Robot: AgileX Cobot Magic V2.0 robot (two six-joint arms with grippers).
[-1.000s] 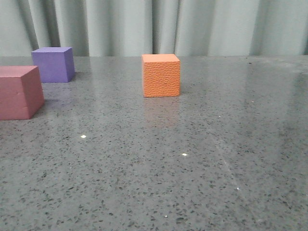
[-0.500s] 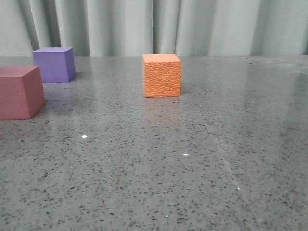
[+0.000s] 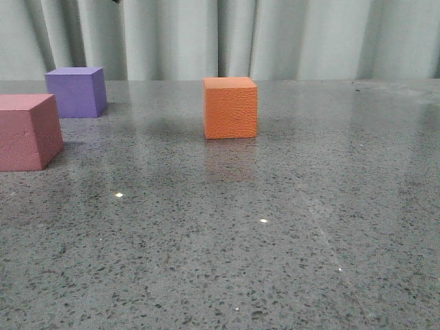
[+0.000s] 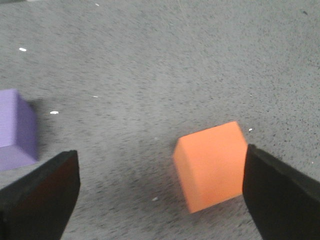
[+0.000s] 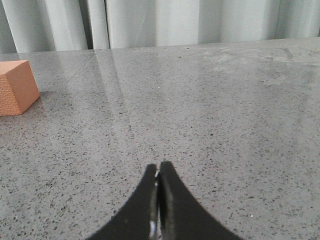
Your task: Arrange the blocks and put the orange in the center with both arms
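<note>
The orange cube (image 3: 230,107) stands on the grey speckled table (image 3: 261,240), near the middle towards the back. A purple cube (image 3: 77,91) sits at the back left, and a pinkish-red cube (image 3: 27,132) stands in front of it at the left edge. My left gripper (image 4: 160,185) hovers open above the table; the orange cube (image 4: 212,165) lies below, close to one finger (image 4: 280,195), and the purple cube (image 4: 17,127) lies off to the other side. My right gripper (image 5: 159,172) is shut with nothing in it, low over bare table, the orange cube (image 5: 17,87) far off to its side.
A pale pleated curtain (image 3: 234,38) closes off the back of the table. Only a small dark tip of one arm shows in the front view, at the top edge.
The blocks have not moved. A faint shadow has come onto the table around the orange cube in the front view.
</note>
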